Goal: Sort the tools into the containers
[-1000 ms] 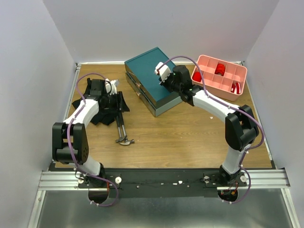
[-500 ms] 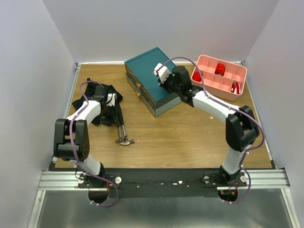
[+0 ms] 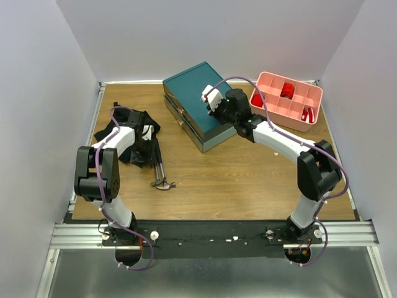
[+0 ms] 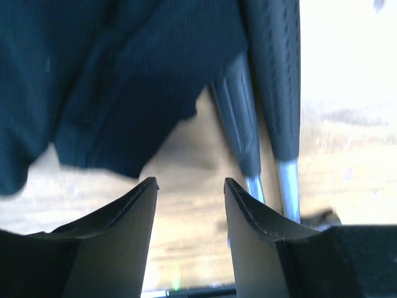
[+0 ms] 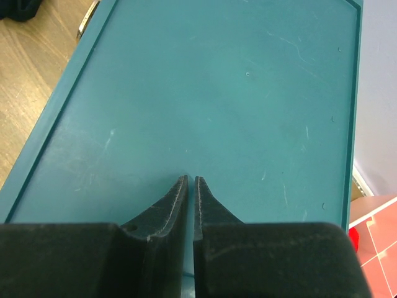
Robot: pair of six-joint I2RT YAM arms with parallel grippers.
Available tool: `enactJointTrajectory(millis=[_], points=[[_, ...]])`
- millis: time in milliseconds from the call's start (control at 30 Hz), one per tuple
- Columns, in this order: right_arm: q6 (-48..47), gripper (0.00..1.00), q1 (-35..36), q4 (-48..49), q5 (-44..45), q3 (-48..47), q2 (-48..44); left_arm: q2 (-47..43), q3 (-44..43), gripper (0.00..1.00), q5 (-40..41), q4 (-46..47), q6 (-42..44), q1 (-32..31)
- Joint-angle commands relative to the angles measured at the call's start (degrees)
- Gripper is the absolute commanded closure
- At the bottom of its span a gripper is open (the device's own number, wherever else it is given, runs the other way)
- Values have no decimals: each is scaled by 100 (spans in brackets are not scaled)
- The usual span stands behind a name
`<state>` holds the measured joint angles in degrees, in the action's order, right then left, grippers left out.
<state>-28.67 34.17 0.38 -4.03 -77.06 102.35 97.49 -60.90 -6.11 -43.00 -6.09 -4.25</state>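
Note:
Two dark-handled hammers [image 3: 159, 170] lie side by side on the table, their steel heads toward the near edge and their grips partly under the black cloth [image 3: 127, 136]. My left gripper [image 3: 149, 149] hovers over the cloth's right edge, open and empty. In the left wrist view the gripper [image 4: 190, 183] has bare wood between its jaws, with the hammer grips [image 4: 273, 93] just to the right. The teal drawer box [image 3: 197, 107] stands at the back middle. My right gripper [image 3: 214, 99] is shut and empty over the box's lid [image 5: 217, 93]. Screwdrivers and pliers are out of view.
A pink divided tray [image 3: 286, 100] holding red parts stands at the back right, right of the teal box; its corner shows in the right wrist view [image 5: 372, 230]. The black cloth [image 4: 124, 81] is bunched at the left. White walls ring the table.
My left gripper has swung left and nearer, to just left of the hammer grips. The right arm has barely moved.

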Motion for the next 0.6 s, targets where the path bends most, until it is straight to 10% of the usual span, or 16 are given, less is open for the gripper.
enactJointTrajectory(millis=[0, 567], points=[[19, 82, 63, -1269, -36, 463, 189, -485, -18, 43, -39, -770, 64, 47], [-78, 82, 72, -1243, 16, 472, 190, 559, -404, 46, -831, -244, -270, -295]])
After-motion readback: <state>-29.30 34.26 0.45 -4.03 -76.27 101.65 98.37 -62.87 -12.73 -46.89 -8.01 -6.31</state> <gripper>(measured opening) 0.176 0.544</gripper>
